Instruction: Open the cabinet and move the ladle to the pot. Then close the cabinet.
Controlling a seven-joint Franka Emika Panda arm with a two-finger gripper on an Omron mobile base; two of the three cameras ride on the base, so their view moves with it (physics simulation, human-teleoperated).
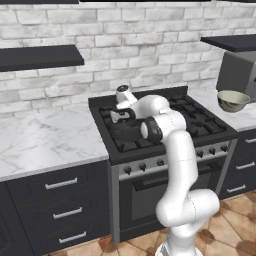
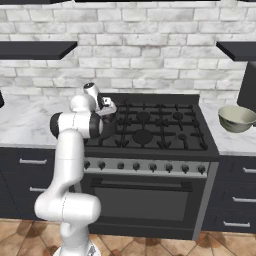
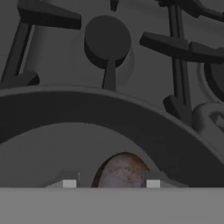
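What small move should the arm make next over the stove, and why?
Probably finish opening and lift straight up. In the hand view the gripper hangs just above the pot, and a rounded brownish shape, likely the ladle bowl, lies inside between the fingertips. With the ladle apparently delivered, rising clear should avoid dragging it out before going to close the cabinet.

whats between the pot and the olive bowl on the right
Bare stove grates and burners, then a strip of marble counter before the bowl, in the right base view. The pot sits on the left burner.
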